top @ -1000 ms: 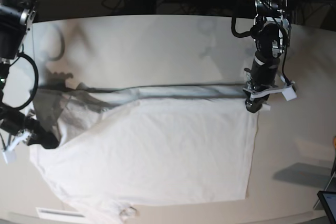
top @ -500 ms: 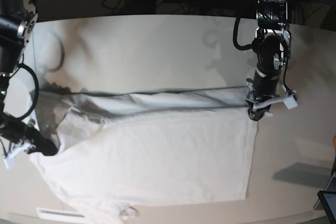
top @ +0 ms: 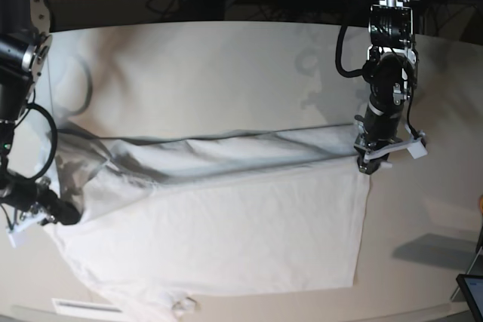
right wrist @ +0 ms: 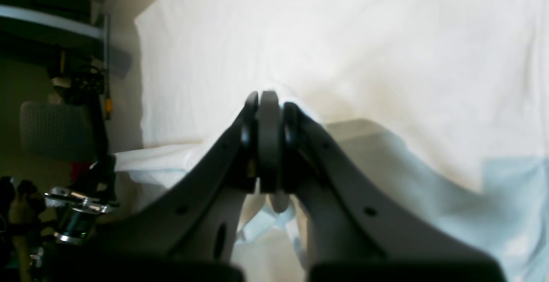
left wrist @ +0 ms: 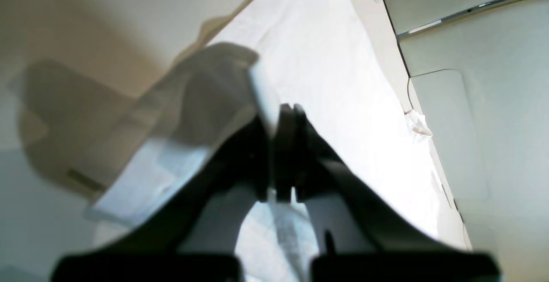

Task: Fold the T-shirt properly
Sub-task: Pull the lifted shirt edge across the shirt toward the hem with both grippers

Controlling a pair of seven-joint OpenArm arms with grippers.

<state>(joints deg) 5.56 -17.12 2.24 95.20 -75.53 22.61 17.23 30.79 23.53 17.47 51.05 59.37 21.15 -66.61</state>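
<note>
The T-shirt is spread over the near half of the off-white table, pretty wrinkled along its far side; one edge is lifted off the surface and stretched in a taut line between the two arms, so a fold of cloth hangs over the flat part below it. The left gripper is pinched tight on the corner of that edge at the right of the base view; in the left wrist view the jaws are seen pressed together with white cloth caught between them, though it's blurry. The right gripper is clamped on the shirt's other end down by the table's near-left edge; the right wrist view shows its pads squeezed shut on a bunched bit of fabric. A dark tablet corner is seen bottom right.
</note>
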